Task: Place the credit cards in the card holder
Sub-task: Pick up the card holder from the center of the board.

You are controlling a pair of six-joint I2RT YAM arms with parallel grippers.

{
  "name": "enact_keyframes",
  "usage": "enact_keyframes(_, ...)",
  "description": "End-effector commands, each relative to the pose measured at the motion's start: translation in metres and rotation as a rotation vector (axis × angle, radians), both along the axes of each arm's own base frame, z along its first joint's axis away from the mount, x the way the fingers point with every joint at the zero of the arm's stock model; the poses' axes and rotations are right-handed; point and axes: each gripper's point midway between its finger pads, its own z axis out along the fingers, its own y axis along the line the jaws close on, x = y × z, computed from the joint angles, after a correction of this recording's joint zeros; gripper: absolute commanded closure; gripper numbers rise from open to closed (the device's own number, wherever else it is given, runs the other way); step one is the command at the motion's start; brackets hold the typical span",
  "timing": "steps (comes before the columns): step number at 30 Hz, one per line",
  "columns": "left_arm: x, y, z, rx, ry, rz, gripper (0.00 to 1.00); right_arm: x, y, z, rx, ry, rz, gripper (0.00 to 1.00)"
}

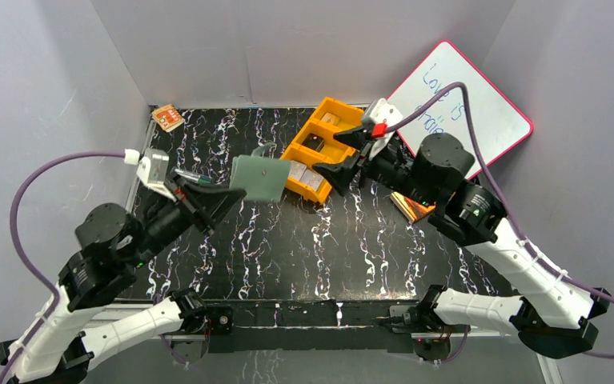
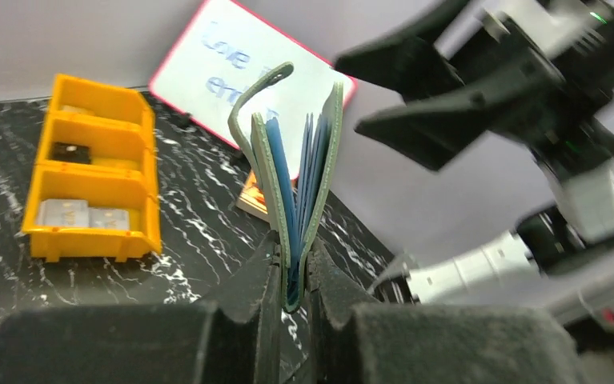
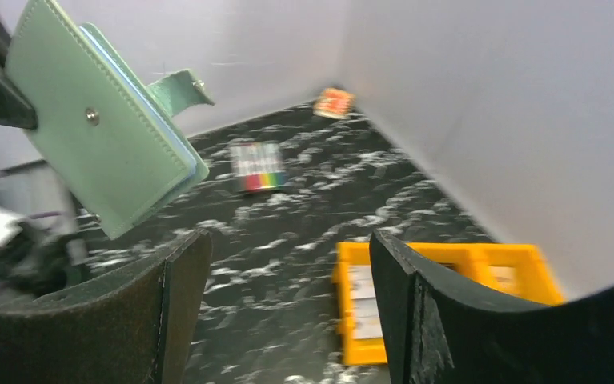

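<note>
Clamped in the left claw (image 2: 291, 276): card holder (image 1: 259, 178), aloft above the surface (image 1: 303, 248).
Fanned open beside the right claw (image 1: 345, 154), jaws apart, near the orange tray (image 1: 331, 110) with credit cards (image 1: 307, 179) inside.

Grey-green card holder (image 1: 259, 178); orange tray (image 1: 297, 150); black-white marbled table (image 1: 287, 248).

We read blue handwriting on the whiteboard (image 1: 467, 100) with the red rim: its first line says "Love is". We cannot make out the second line, and in the left wrist view the card holder (image 2: 299, 184) hides the end of it.
</note>
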Motion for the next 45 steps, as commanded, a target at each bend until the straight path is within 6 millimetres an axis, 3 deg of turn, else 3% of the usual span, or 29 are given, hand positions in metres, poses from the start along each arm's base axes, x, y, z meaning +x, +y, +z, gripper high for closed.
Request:
enact_keyframes(1, -0.058, -0.005, -0.001, 0.062, -0.142, -0.295, 1.00, -0.077, 0.018, 0.001, 0.151, 0.301, 0.461, 0.19)
enact_keyframes(4, -0.074, 0.003, 0.013, 0.035, -0.212, -0.341, 1.00, -0.103, 0.020, 0.003, 0.235, 0.406, 0.602, 0.15)
enact_keyframes(5, -0.078, 0.005, 0.018, 0.030, -0.231, -0.350, 1.00, -0.110, 0.021, 0.001, 0.253, 0.433, 0.648, 0.09)
enact_keyframes(8, -0.085, 0.006, 0.029, 0.030, -0.271, -0.384, 1.00, -0.126, 0.023, 0.008, 0.312, 0.481, 0.763, 0.02)
enact_keyframes(19, -0.091, -0.020, 0.042, 0.013, -0.302, -0.500, 1.00, -0.125, 0.040, 0.011, 0.405, 0.582, 0.872, 0.05)
enact_keyframes(22, -0.089, -0.023, 0.042, 0.013, -0.303, -0.504, 1.00, -0.123, 0.043, 0.010, 0.424, 0.591, 0.880, 0.12)
enact_keyframes(25, -0.087, -0.025, 0.042, 0.013, -0.302, -0.500, 1.00, -0.123, 0.043, 0.009, 0.428, 0.598, 0.889, 0.25)
enact_keyframes(32, -0.084, -0.029, 0.040, -0.004, -0.282, -0.493, 1.00, -0.126, 0.040, 0.014, 0.453, 0.592, 0.905, 0.82)
enact_keyframes(34, -0.084, -0.032, 0.038, -0.019, -0.266, -0.501, 0.80, -0.126, 0.039, 0.017, 0.466, 0.584, 0.904, 0.97)
enact_keyframes(36, -0.084, -0.035, 0.036, -0.046, -0.252, -0.513, 0.49, -0.124, 0.036, 0.021, 0.497, 0.569, 0.886, 1.00)
enact_keyframes(38, -0.083, -0.038, 0.035, -0.090, -0.235, -0.513, 0.32, -0.121, 0.035, 0.023, 0.526, 0.558, 0.865, 1.00)
enact_keyframes(41, -0.077, -0.045, 0.028, -0.124, -0.204, -0.508, 0.21, -0.117, 0.033, 0.027, 0.557, 0.542, 0.835, 1.00)
enact_keyframes(45, -0.065, -0.056, 0.022, -0.141, -0.169, -0.487, 0.19, -0.113, 0.033, 0.027, 0.573, 0.540, 0.815, 1.00)
